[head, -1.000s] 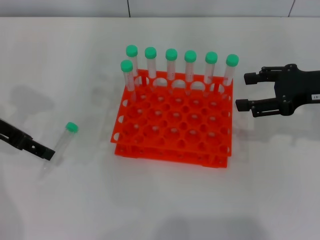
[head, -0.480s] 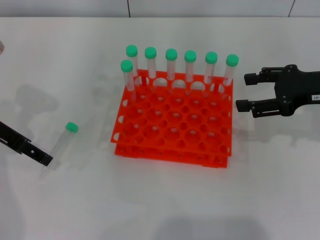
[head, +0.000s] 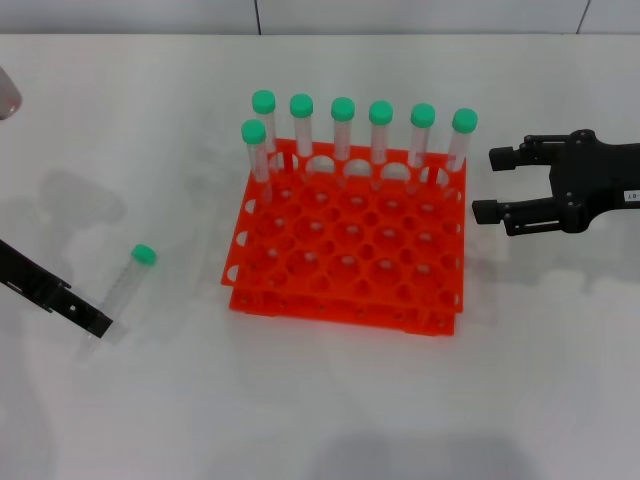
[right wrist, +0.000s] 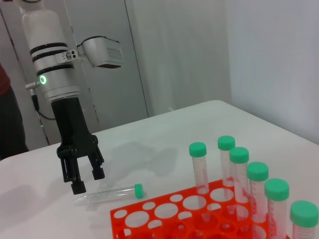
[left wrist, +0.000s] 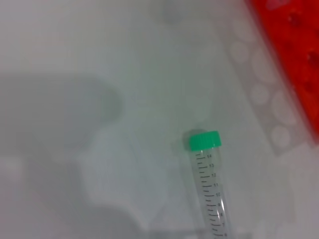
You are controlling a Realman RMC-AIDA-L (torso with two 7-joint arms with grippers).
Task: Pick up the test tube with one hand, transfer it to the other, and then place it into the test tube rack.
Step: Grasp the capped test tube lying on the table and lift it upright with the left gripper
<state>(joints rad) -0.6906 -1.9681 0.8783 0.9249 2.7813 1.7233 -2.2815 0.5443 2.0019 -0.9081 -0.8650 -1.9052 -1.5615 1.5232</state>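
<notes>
The test tube (head: 124,288), clear with a green cap, lies flat on the white table left of the rack; it also shows in the left wrist view (left wrist: 210,191) and the right wrist view (right wrist: 110,193). My left gripper (head: 97,320), on the green-ringed wrist, is open and hangs just over the tube's bottom end; the right wrist view (right wrist: 87,179) shows its fingers spread and not touching the tube. My right gripper (head: 492,183), with the white label, is open and empty, held level just right of the orange-red rack (head: 340,305).
Several green-capped tubes (head: 381,130) stand upright along the rack's back rows, also in the right wrist view (right wrist: 257,191). The rack's corner shows in the left wrist view (left wrist: 294,50). White table lies around the tube and in front of the rack.
My left gripper has shifted slightly toward the table's front, near the tube's bottom end. The tube and the right arm have not moved.
</notes>
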